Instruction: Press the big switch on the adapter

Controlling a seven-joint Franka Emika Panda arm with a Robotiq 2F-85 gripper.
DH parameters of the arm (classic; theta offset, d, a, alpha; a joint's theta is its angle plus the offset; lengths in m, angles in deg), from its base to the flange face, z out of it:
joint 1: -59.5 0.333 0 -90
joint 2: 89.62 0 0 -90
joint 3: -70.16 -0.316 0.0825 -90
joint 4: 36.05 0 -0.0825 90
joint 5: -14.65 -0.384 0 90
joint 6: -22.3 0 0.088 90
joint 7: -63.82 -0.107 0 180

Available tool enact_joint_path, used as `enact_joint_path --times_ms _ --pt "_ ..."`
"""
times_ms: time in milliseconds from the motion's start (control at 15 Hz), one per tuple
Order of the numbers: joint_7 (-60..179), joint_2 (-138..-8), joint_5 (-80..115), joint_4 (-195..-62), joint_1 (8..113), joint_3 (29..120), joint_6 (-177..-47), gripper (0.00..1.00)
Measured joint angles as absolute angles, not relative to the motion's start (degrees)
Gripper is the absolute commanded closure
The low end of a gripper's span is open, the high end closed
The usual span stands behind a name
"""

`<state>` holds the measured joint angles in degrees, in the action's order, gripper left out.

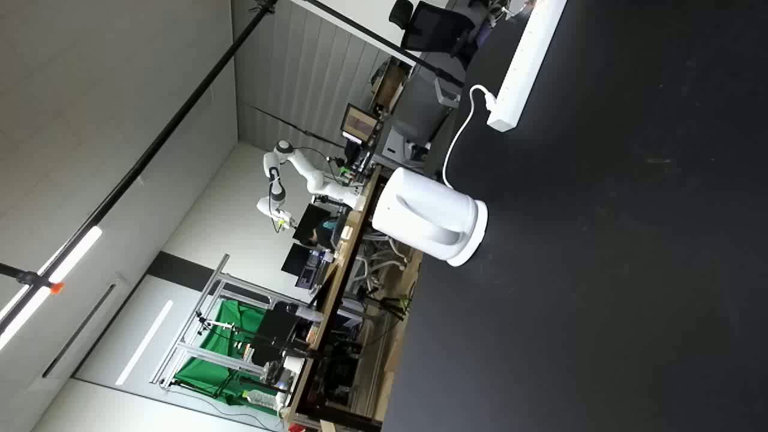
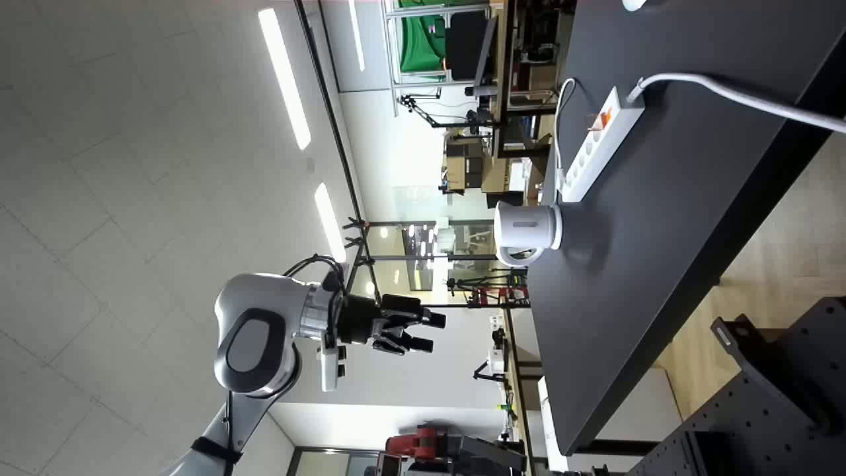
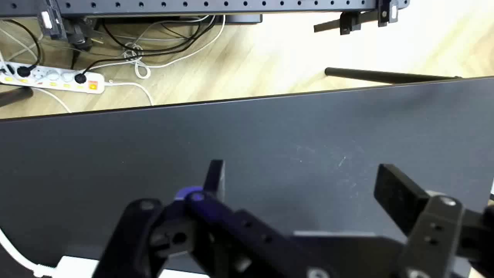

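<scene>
The adapter is a long white power strip on the dark table, in both exterior views (image 1: 528, 66) (image 2: 609, 147). The big switch (image 2: 601, 120) is a small orange rocker at the strip's end by the thick white cable. In the wrist view a white end of the adapter (image 3: 75, 266) shows at the bottom left, partly behind my finger; its switch does not show there. My gripper (image 2: 427, 332) is open and empty, high above the table and apart from the adapter. In the wrist view its fingers (image 3: 303, 179) are wide apart over bare tabletop.
A white kettle (image 1: 429, 210) (image 2: 525, 226) stands near the adapter's far end, with a thin cable to it. The thick cable (image 2: 733, 96) runs over the table edge. Another power strip (image 3: 54, 79) lies on the floor beyond the table, near a perforated dark frame (image 3: 231, 5).
</scene>
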<state>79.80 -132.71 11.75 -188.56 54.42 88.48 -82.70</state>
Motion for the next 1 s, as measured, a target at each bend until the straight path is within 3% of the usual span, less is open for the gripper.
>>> enact_joint_path --times_ms 1000 --pt "81.67 -132.48 12.36 -188.57 54.22 88.15 -83.61 0.00"
